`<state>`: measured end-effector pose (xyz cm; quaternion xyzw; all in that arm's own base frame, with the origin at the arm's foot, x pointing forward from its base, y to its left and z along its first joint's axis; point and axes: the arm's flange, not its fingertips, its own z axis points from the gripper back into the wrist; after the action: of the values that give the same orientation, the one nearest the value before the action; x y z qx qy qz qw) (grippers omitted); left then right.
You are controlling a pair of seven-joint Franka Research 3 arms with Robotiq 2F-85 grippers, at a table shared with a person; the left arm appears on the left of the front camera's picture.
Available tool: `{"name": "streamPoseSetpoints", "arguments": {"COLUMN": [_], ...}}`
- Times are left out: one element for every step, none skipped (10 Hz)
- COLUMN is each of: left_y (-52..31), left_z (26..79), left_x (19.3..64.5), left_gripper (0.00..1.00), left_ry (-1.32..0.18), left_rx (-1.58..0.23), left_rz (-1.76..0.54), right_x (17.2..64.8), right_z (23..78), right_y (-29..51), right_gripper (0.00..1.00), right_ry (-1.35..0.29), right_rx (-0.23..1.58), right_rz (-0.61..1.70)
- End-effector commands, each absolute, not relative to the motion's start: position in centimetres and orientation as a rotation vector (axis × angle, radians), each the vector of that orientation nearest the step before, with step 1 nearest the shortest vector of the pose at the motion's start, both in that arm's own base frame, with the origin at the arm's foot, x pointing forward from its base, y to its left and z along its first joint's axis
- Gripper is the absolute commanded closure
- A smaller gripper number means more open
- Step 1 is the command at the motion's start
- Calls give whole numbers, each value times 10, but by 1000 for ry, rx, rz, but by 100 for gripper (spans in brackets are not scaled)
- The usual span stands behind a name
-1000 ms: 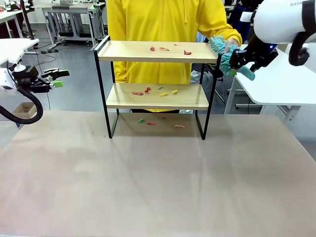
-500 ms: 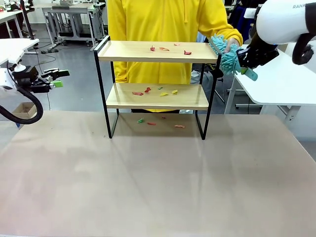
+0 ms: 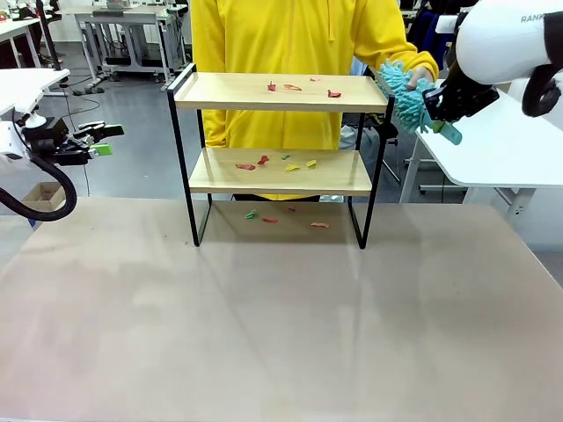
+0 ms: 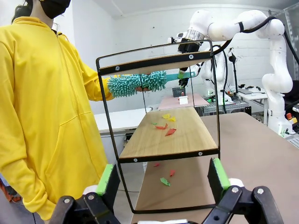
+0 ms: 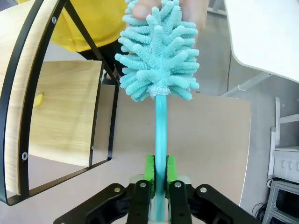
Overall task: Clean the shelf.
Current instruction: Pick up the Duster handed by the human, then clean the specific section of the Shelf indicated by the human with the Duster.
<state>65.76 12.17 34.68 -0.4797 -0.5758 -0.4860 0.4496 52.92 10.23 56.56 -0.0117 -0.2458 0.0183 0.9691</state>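
Right pincer (image 5: 158,171) clenched the slim handle of a soft, probably light duster (image 5: 159,56) beside the shelf (image 3: 229,90); left pincer (image 4: 162,178) stood released.

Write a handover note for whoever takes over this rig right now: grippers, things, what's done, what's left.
Left gripper: open, holding nothing, at the far left, away from the shelf.
Right gripper: shut on the handle of the teal fluffy duster, just right of the top board; a person's hand is on the duster's head.
Two-tier light wood shelf with black metal frame: upright, with small coloured scraps on both boards and on the table beneath.
Done: duster gripped.
Left: all the sweeping.
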Motion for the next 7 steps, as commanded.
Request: {"name": "streamPoseSetpoints", "arguments": {"left_y": [122,122,122,122,122,122,122], "left_z": [348,348,348,348,348,348,348], "left_x": [656,656,656,656,656,656,656], "left_gripper": [0,0,0,0,0,0,0], "left_ry": [-1426,-1426,-1426,-1426,-1426,-1426,-1426], "left_rx": [-1195,-1195,-1195,-1195,-1195,-1195,-1195], "left_rz": [-1209,-1209,-1209,-1209,-1209,-1209,-1209], "right_x": [529,529,529,529,529,529,529], "right_z": [566,566,566,566,566,566,566], "right_y": [102,102,102,102,102,102,102], "right_gripper": [100,100,100,100,100,100,100], "right_ry": [-498,-498,-498,-498,-498,-498,-498], "right_rx": [-17,-17,-17,-17,-17,-17,-17], "right_rz": [43,43,43,43,43,43,43]}}
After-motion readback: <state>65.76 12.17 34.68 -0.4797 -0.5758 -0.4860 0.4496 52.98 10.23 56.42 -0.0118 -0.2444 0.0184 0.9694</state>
